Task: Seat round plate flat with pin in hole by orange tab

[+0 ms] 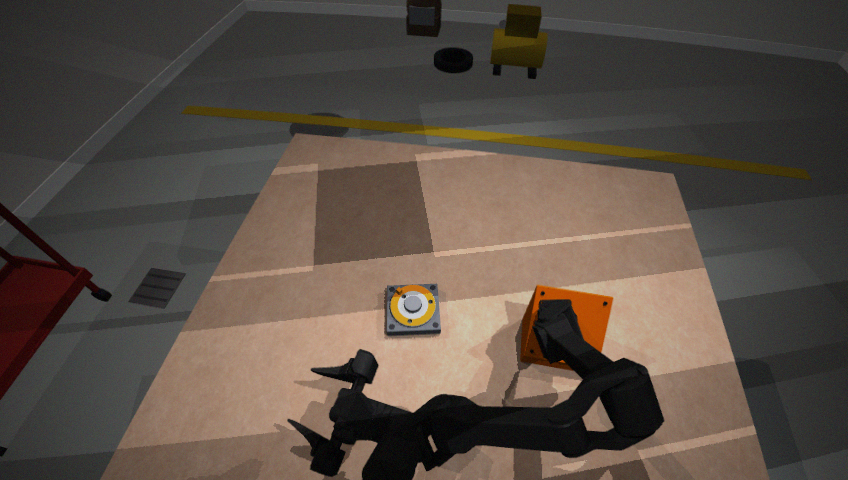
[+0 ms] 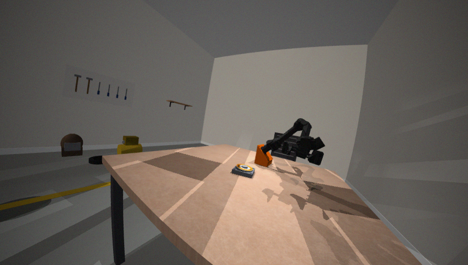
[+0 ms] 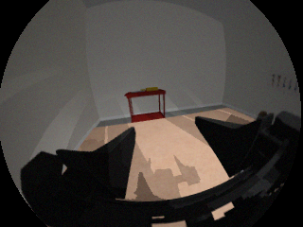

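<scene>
The round plate, a yellow ring with an orange part and a white middle, sits around the grey post on the square dark grey base. Its orange tab is at the upper left in the top view. Small dark holes show in the plate. In the exterior view the plate looks slightly tilted, though its height is hard to judge. The pin cannot be made out. My gripper is open and empty, above the table, in front and to the left of the base in the top view, touching nothing.
The arm's orange mount stands on the table to the right of the base in the top view. A red cart stands on the floor beyond the table's left edge.
</scene>
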Available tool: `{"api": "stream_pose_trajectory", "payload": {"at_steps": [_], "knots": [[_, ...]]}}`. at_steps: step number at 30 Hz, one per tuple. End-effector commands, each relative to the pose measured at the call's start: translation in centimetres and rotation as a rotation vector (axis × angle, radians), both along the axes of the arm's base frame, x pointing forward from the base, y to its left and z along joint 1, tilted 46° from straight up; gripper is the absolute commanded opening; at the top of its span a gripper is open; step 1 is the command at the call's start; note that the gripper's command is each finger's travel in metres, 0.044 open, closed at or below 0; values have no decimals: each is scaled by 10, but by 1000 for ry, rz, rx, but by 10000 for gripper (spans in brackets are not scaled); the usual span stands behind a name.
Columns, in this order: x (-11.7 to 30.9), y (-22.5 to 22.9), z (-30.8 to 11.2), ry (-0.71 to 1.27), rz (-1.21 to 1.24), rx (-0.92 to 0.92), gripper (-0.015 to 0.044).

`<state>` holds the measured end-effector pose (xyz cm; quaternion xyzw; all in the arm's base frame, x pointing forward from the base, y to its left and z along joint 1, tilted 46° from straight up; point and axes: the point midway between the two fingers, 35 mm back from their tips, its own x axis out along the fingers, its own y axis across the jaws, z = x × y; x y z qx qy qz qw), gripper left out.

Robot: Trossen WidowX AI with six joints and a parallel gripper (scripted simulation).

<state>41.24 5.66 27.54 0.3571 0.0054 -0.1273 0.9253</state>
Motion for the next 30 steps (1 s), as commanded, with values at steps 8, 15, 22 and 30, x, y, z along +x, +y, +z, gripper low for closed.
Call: {"api": "stream_pose_trajectory", "payload": {"at_steps": [8, 15, 22, 30], "knots": [[39, -58, -125, 598, 226, -324, 190], [8, -105, -227, 1021, 638, -261, 6], [-41, -137, -271, 1081, 989, 30, 0], [-60, -150, -277, 980, 1126, 278, 0]]}}
